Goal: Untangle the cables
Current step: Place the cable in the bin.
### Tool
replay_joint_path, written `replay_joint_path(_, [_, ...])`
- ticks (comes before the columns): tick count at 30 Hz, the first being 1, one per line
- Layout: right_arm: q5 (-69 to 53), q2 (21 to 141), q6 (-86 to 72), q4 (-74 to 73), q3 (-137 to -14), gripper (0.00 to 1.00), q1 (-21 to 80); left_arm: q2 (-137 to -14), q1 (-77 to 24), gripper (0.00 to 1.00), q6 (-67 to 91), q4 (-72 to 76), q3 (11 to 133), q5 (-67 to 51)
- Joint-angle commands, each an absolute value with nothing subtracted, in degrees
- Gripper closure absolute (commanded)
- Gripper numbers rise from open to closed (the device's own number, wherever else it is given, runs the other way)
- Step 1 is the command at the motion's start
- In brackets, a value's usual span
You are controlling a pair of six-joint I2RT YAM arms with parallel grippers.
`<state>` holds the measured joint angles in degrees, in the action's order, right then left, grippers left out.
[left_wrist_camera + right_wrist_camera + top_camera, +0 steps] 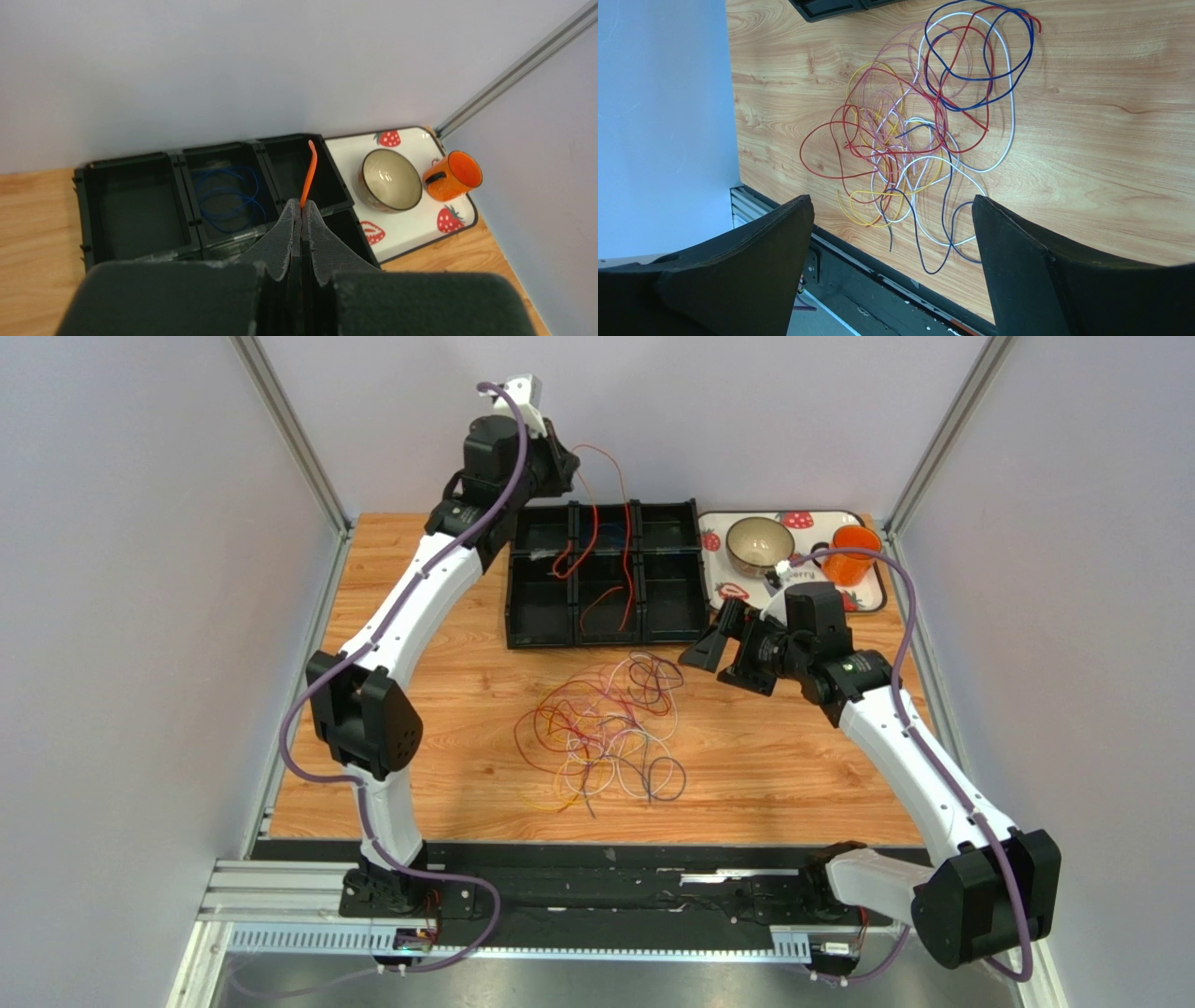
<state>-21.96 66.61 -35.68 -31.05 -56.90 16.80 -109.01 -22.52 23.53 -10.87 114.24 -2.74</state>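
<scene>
Left, right and in front of the cables (606,728) there is bare table (421,686). Behind the cables, the black box (540,609) blocks the way.

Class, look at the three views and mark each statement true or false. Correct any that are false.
1. The left tool is shut on an orange cable. True.
2. The right tool is shut on a cable. False: the right tool is open and holds nothing.
3. A blue cable lies in a compartment of the black box. True.
4. The mug stands inside the bowl. False: the mug stands beside the bowl on the tray.
5. The tangle lies on the table. True.
</scene>
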Motion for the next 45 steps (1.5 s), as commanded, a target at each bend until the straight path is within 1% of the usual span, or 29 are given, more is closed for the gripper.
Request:
replay_joint_path(1, [-21.6,65.7,-34.9,-29.2,-56.6,0.13,17.0,-107.8,-23.6,1.00,26.5,-6.4,108.9,-3.9])
replay_joint_path(3, [-21.9,66.0,-34.9,-28.9,-56.5,0.13,17.0,-107.4,-24.6,1.00,26.5,-5.3,106.6,-3.8])
replay_joint_path(10, [-22.1,65.3,-35.1,-29.0,-56.1,0.13,17.0,-108.8,-25.4,1.00,27.5,-4.8,104.2,-3.5])
replay_joint_path(19, [-22.1,65.3,-34.6,-29.0,-55.5,0.13,17.0,-114.6,-25.4,1.00,27.2,-3.3,105.9,-4.3])
replay_joint_path(23, [-22.1,65.8,-34.3,-28.9,-55.5,0.14,16.9,-117.6,-25.4,1.00,27.4,1.8,106.1,-6.2])
replay_joint_path(29, [-22.1,66.2,-33.6,-29.0,-55.5,0.14,16.9,-121.3,-25.5,1.00,26.5,5.1,108.3,-7.1])
replay_joint_path(35, [-22.1,66.6,-33.0,-29.0,-55.8,0.14,17.0,-122.7,-25.4,0.99,25.6,2.9,107.8,-4.7])
replay_joint_path(37, [-22.2,67.0,-33.0,-29.1,-55.8,0.14,16.9,-123.0,-25.4,0.96,25.7,1.6,108.2,-3.9])
replay_joint_path(39, [-22.2,67.1,-33.0,-29.1,-55.9,0.14,17.0,-124.1,-25.5,0.80,25.4,0.3,109.2,-3.7])
replay_joint_path(40, [-22.5,67.3,-33.1,-29.1,-55.9,0.15,16.9,-124.5,-25.5,0.76,25.3,-1.9,110.6,-3.6])
replay_joint_path(41, [-22.5,67.4,-33.1,-29.1,-56.1,0.15,16.9,-125.0,-25.5,0.66,25.1,-4.0,111.3,-2.7])
replay_joint_path(44, [-22.5,67.4,-33.5,-29.0,-56.2,0.15,17.0,-124.7,-25.5,0.57,24.3,-5.7,112.1,-1.9])
replay_joint_path(45, [-22.5,67.4,-33.7,-29.1,-56.2,0.15,17.0,-124.5,-25.4,0.57,24.2,-5.8,112.0,-1.7])
